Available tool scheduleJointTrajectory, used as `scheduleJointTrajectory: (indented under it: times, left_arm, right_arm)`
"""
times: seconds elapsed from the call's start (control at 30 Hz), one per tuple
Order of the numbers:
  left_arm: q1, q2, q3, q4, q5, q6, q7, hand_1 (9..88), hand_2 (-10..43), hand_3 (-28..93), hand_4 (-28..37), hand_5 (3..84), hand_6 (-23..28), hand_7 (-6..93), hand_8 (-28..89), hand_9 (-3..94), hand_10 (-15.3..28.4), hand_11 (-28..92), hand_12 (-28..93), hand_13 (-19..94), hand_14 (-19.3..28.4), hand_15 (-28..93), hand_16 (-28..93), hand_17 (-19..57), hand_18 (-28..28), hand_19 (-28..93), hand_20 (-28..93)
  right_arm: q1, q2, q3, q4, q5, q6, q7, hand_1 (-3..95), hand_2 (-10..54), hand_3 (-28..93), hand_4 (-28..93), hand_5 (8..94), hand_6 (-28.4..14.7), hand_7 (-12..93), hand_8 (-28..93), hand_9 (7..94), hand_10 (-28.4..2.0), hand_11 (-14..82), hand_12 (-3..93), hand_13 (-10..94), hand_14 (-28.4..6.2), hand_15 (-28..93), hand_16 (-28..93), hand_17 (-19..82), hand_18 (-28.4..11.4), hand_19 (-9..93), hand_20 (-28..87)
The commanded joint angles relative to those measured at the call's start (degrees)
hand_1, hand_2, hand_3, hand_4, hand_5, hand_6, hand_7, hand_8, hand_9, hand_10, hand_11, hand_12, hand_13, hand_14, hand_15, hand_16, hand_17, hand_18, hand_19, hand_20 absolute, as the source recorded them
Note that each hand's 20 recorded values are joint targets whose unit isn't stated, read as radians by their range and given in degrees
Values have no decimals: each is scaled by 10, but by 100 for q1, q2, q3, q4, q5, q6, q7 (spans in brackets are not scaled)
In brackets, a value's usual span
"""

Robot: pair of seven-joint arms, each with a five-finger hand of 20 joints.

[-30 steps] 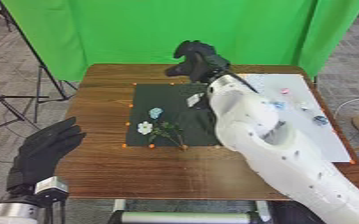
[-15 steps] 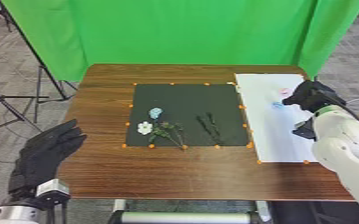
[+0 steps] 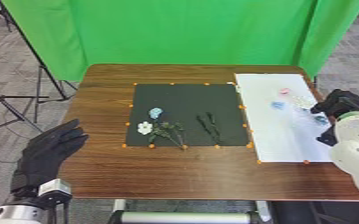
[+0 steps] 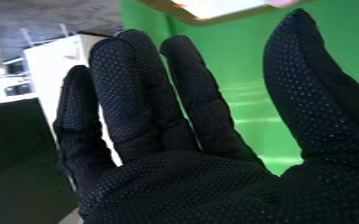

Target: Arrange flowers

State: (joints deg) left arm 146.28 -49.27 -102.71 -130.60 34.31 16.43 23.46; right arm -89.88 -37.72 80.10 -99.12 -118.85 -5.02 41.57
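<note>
My right hand (image 3: pixel 342 104) is above the right edge of the white sheet (image 3: pixel 282 142), its fingers straight and a little spread, the thumb (image 4: pixel 309 90) well apart from them, nothing held. Close by on the sheet is a small dark-bluish piece (image 3: pixel 321 120); farther left and toward the far side lie a blue flower (image 3: pixel 278 105) and a pink one (image 3: pixel 285 91). On the black mat (image 3: pixel 180 95), the light-blue flower (image 3: pixel 155 112) lies beyond the white flower (image 3: pixel 144 128), left of what look like dark stems (image 3: pixel 209 128). My left hand (image 3: pixel 44 152) is open at the table's (image 3: pixel 158 175) near left.
</note>
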Motion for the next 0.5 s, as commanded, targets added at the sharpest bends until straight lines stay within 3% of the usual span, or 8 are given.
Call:
scheduleJointTrajectory:
  times: [0.03, 0.5]
  left_arm:
    - [30, 35, 69, 23, -42, 42, 72, 273, 48, 826, -121, 456, 137, 124, -81, 379, 223, 344, 86, 271, 284, 570, -122, -95, 214, 574, 118]
    - [62, 34, 79, 30, -71, 48, 114, 273, 49, 825, -121, 456, 136, 125, -80, 379, 224, 343, 86, 271, 283, 570, -121, -95, 214, 574, 118]
  right_arm:
    - [98, -123, -19, 255, -25, -313, 228, 286, -65, 854, -283, 524, -81, 167, -119, 497, -209, 300, 180, 444, -174, 782, 151, 142, -255, 763, 394]
    - [260, -363, -218, 597, -190, -492, 315, 289, -65, 853, -283, 527, -78, 168, -120, 502, -206, 286, 177, 445, -174, 778, 149, 142, -257, 763, 393]
